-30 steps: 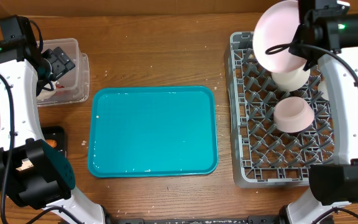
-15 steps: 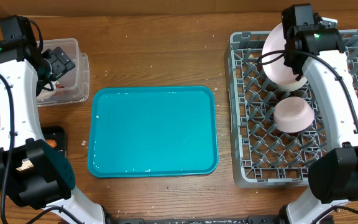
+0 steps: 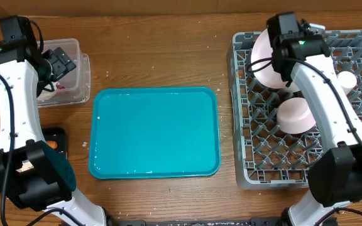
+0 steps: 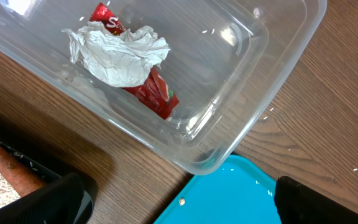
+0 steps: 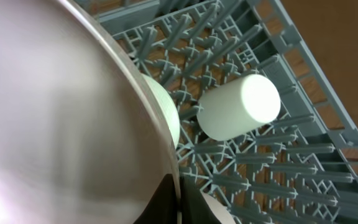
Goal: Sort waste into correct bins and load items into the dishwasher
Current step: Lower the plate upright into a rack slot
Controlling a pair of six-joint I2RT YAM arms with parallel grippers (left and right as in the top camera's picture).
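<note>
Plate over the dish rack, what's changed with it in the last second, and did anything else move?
The right gripper, shut on the plate, swung left and brought it down toward the dish rack's far left corner, uncovering the white cup. Nothing was let go. The left gripper stayed open over the clear tub; the pinkish bowl and teal tray did not move.

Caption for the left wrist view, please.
Crumpled white napkin and red wrapper lie in the clear tub, beside the teal tray.
</note>
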